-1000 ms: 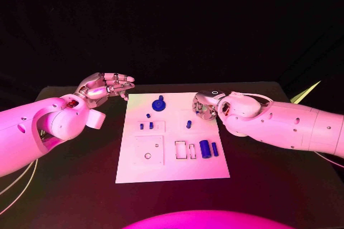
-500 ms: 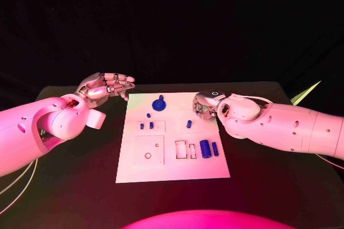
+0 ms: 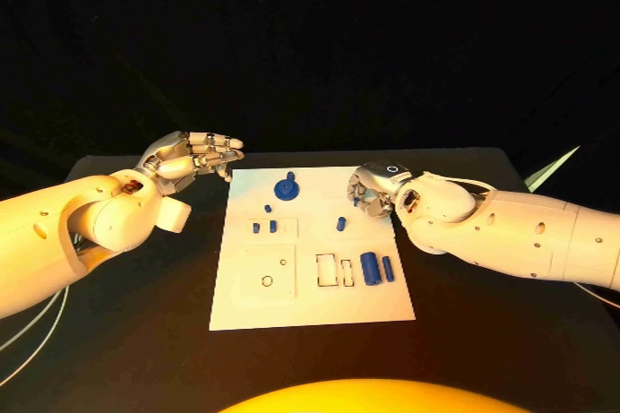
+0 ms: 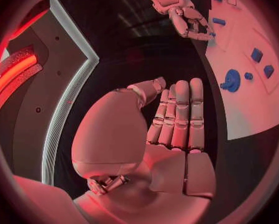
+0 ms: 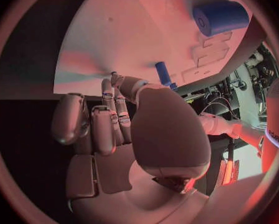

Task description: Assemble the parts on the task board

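Observation:
The white task board [image 3: 316,296] lies in the middle of the table. On it are a round blue piece [image 3: 287,189], small blue pieces [image 3: 263,227], a short blue peg [image 3: 341,223], a blue cylinder [image 3: 371,268] and a blue bar [image 3: 388,269]. My right hand [image 3: 368,194] hovers over the board's far right part, fingers bent downward and holding a small blue piece. In the right wrist view the right hand [image 5: 127,129] has the peg [image 5: 163,73] just past its fingertips, untouched. My left hand [image 3: 193,155] stays beside the board's far left corner, fingers together, empty.
Empty rectangular recesses [image 3: 335,271] and a square panel with a hole [image 3: 268,271] mark the board's near half. The black table [image 3: 491,323] extends on both sides of the board. Its far edge runs just behind both hands.
My right hand has turned its fingers further down and edged slightly right over the board. The left hand and the parts have not moved.

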Robot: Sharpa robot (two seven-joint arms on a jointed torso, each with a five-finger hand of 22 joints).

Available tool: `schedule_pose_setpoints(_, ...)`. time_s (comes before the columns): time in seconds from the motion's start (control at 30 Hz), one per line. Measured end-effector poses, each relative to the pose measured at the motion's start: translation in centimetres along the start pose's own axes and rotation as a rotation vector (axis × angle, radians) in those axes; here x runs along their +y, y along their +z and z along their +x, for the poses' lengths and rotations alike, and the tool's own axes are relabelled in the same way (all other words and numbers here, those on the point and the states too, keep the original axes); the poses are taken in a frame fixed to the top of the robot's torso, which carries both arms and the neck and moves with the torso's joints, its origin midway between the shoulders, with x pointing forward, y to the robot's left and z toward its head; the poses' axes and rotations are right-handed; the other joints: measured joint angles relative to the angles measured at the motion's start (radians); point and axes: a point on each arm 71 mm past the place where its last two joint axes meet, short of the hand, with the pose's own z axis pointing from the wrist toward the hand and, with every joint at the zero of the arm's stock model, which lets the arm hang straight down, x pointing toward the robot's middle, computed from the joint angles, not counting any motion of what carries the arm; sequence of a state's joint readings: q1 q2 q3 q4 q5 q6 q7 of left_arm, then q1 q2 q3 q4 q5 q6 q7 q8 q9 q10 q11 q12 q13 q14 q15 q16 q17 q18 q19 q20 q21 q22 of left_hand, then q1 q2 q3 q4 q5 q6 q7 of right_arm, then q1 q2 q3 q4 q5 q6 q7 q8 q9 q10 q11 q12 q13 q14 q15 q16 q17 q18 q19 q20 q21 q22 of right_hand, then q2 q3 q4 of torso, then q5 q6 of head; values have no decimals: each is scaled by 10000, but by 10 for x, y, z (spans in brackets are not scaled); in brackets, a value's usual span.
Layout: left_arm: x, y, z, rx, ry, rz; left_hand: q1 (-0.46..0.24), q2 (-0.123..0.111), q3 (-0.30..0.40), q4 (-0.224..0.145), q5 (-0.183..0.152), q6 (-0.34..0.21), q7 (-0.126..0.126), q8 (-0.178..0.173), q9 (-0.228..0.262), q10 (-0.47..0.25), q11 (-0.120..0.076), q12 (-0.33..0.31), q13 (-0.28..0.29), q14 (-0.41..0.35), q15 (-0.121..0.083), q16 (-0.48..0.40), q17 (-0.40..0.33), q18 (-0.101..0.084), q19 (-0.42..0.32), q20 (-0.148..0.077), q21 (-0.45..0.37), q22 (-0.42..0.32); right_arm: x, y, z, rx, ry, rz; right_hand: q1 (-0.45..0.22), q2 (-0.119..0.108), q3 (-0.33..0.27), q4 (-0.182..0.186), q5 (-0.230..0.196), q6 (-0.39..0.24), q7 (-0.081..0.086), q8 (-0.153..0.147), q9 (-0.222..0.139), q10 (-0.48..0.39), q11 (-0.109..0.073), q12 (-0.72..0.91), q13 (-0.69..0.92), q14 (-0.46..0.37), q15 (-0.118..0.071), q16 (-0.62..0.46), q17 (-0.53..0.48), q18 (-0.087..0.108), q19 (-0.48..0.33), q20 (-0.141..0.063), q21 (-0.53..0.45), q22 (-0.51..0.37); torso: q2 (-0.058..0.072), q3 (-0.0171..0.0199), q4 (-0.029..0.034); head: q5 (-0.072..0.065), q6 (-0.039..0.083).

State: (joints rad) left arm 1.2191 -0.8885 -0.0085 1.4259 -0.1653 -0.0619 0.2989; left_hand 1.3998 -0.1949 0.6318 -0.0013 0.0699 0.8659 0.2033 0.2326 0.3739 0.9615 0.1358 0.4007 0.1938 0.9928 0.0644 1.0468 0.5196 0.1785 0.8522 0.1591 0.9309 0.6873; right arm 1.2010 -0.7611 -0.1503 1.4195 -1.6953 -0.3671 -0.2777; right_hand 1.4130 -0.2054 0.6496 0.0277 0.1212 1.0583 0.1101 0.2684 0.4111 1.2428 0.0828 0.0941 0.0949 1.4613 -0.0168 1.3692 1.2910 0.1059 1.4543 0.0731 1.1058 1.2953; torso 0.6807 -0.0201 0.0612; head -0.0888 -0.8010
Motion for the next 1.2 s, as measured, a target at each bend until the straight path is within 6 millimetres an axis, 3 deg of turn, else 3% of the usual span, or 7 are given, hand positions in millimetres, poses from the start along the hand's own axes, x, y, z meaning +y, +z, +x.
schedule_pose_setpoints(0.5, 1, 0, -2, -48, 16, -65, 0, 0, 0, 0, 0, -3, 2, 0, 0, -105, -1, 0, -3, 0, 1, 0, -2, 0, 0, 0, -1, -4, -3, -10, -7, -144, 255, 35, 0, 0, 6, -6, 0, 8, -8, 0, 23, 0, -1, -56, -22, 0, -1, 0, -1, 0, 0, -1, 1, 0, 2, -3, -3, 16, -8)
schedule_pose_setpoints(0.7, 1, 0, -4, -86, 27, -96, 0, 0, 0, 0, 0, -19, 17, 0, 0, -108, 1, 0, -6, -1, 1, -1, -4, 0, 0, 0, -76, -11, 6, -20, -19, -415, 536, -220, 0, 0, 7, -7, 0, 8, -8, 0, 23, 3, -4, -56, -22, 1, -1, 0, -1, 0, 1, -1, 3, 0, 0, -8, -10, 45, -16)
schedule_pose_setpoints(0.8, 1, -1, -4, -109, 34, -103, 0, 0, 0, 0, 0, -19, 17, 0, 0, -115, 4, 0, -7, -1, 1, -1, -4, 0, 0, 0, -76, -11, 16, -25, -28, -663, 712, -513, -99, -93, 43, -43, 1, 9, -9, 0, 23, 16, -21, -51, -9, 1, -1, 0, -1, 0, 1, -1, 5, 0, -7, -8, -21, 72, -3)
schedule_pose_setpoints(0.83, 1, 0, -5, -116, 36, -104, 0, 0, 0, 0, 0, -20, 18, 0, 0, -146, 35, 0, -7, -1, 1, -1, -5, -1, 0, 0, -76, -11, 20, -26, -31, -733, 772, -624, -247, 14, 130, -129, 1, 9, -10, -1, 21, 35, -39, -52, -13, 1, -2, 0, -1, -1, 1, -1, 5, 0, -9, -8, -21, 77, 0)
schedule_pose_setpoints(0.97, 1, 0, -4, -122, 38, -102, 0, 0, 0, 0, 0, -21, 18, 0, 0, -147, 35, 0, -7, -1, 1, -1, -5, 0, 0, 0, -76, -12, 42, -30, -37, -967, 1047, -1190, -247, 14, 130, -129, 1, 9, -10, -1, 21, 37, -42, -52, -13, 0, -3, 0, -1, -3, 2, -2, 6, 0, -14, -8, -20, 127, 12)
schedule_pose_setpoints(1.2, 2, 1, -4, -205, 31, -90, 0, 0, 0, 0, 0, -37, 33, 0, 0, -148, 36, 0, -12, -1, 2, -1, -8, -1, 1, 0, -76, -33, 87, -32, -36, -1165, 1395, -2354, -247, 14, 130, -129, 1, 9, -10, -1, 20, 49, -53, -53, -15, 0, -3, 0, -1, -4, 17, -18, 5, 0, -14, -5, -4, 388, 17)
